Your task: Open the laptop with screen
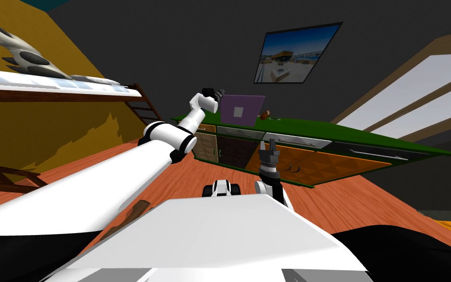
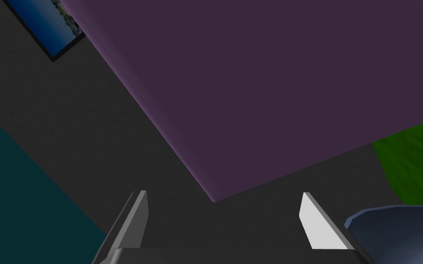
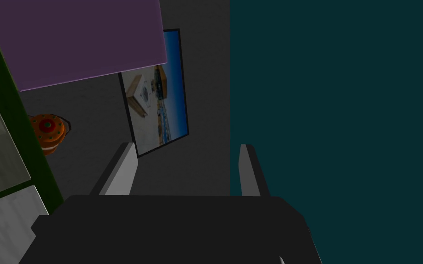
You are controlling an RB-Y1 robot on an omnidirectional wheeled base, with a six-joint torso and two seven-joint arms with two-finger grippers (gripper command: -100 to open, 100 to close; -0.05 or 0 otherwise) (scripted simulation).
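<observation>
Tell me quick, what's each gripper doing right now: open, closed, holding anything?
Left gripper: open, holding nothing, close to the purple laptop lid.
Right gripper: open, holding nothing.

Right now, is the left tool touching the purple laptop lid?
Apart. The left wrist view shows grey wall between the corner of the purple laptop lid and both open fingers of the left tool.
</observation>
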